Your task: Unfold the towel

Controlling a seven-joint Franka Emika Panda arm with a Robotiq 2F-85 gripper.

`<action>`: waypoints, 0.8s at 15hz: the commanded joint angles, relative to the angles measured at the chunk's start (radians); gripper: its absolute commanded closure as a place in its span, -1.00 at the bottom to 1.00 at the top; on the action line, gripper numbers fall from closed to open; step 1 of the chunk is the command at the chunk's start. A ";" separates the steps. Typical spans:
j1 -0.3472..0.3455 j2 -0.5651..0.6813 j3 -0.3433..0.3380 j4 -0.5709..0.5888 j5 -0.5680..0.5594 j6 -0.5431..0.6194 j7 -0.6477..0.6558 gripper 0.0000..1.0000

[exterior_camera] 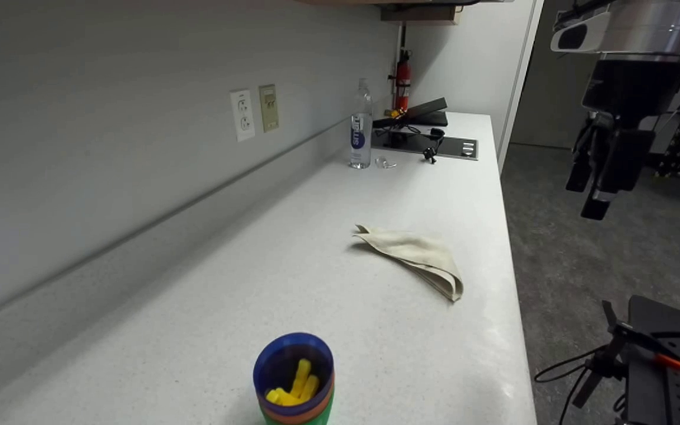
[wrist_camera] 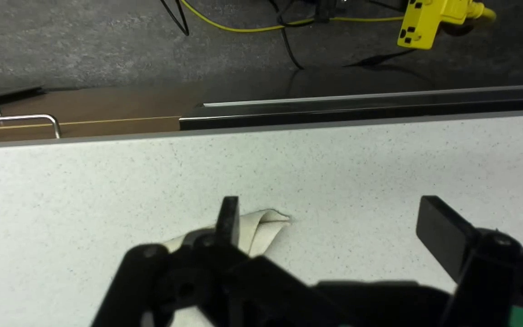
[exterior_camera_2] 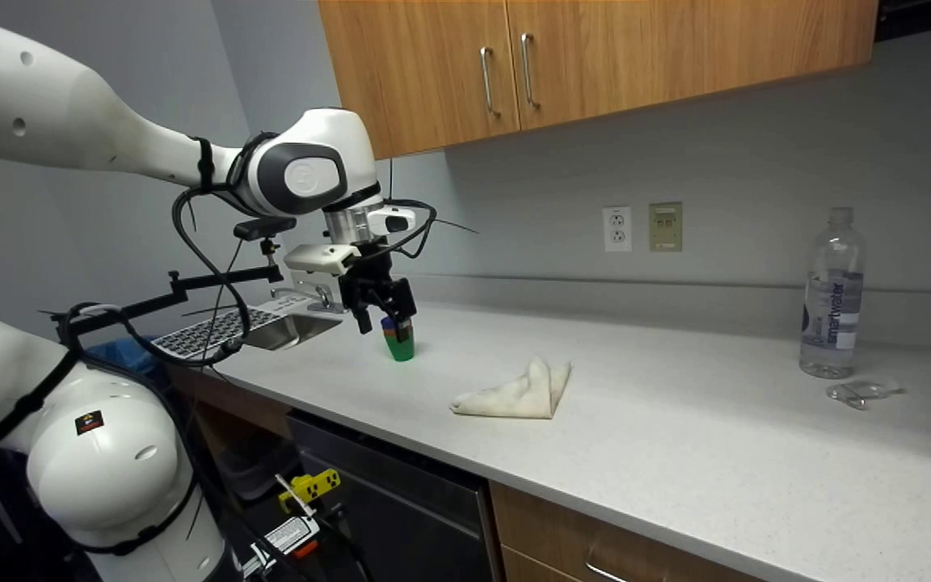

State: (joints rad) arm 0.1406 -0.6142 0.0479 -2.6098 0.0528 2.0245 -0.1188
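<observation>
The cream towel lies folded and rumpled on the white counter, near its front edge. In an exterior view it is a folded wedge with a raised peak. In the wrist view one folded corner shows beside the left finger, and the rest is largely hidden behind the gripper. My gripper is above the counter, apart from the towel and over toward the cup side. It also shows pointing down in an exterior view. In the wrist view its fingers are wide apart with nothing between them.
Stacked coloured cups holding yellow pieces stand on the counter, also seen near the gripper. A water bottle and a small clear object stand farther along. Wooden cabinets hang above. A sink is at one end.
</observation>
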 commanded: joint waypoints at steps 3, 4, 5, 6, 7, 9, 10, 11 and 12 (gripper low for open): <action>-0.035 0.049 0.008 0.014 -0.047 0.035 0.025 -1.00; -0.043 0.074 0.010 0.031 -0.063 0.052 0.032 -1.00; -0.045 0.099 0.008 0.049 -0.070 0.072 0.030 -1.00; -0.048 0.125 0.013 0.069 -0.086 0.099 0.032 -1.00; -0.048 0.156 0.022 0.093 -0.103 0.135 0.036 -1.00; -0.041 0.217 0.038 0.141 -0.137 0.194 0.034 -1.00; -0.038 0.248 0.047 0.164 -0.155 0.222 0.032 -1.00; -0.034 0.288 0.056 0.190 -0.171 0.258 0.025 -1.00; -0.027 0.328 0.060 0.221 -0.172 0.265 0.017 -1.00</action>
State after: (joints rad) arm 0.1093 -0.4109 0.0831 -2.4882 -0.0855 2.2450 -0.1005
